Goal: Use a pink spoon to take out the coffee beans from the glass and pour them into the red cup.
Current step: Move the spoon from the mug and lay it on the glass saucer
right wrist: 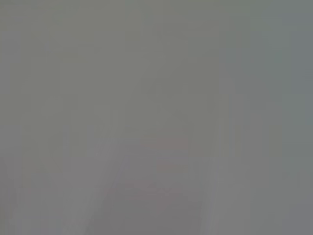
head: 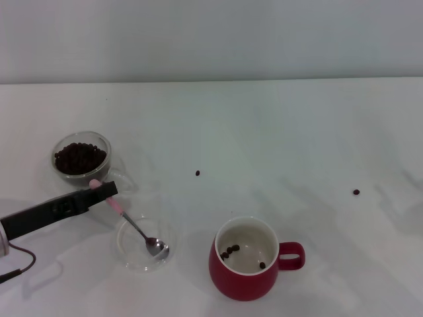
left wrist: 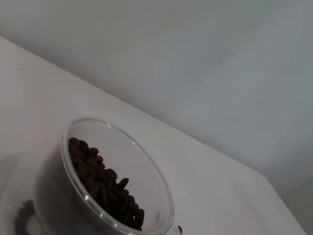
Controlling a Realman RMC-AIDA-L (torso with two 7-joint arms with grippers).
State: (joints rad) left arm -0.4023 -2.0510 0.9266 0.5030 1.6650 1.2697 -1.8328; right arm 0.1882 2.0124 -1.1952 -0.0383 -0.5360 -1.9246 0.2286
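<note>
Head view gives me the white surface (head: 264,125) first, then my left gripper (head: 106,189), reaching in low from the left with its jaws closed on the pink spoon (head: 135,224) at the handle's end. My right gripper is out of sight. Near the front sits the red cup (head: 246,267), a few beans inside. The glass (head: 82,157), at the left, holds the coffee beans (head: 79,157). The spoon's bowl rests in a shallow glass dish (head: 132,254). Two stray beans (head: 197,173) lie apart.
</note>
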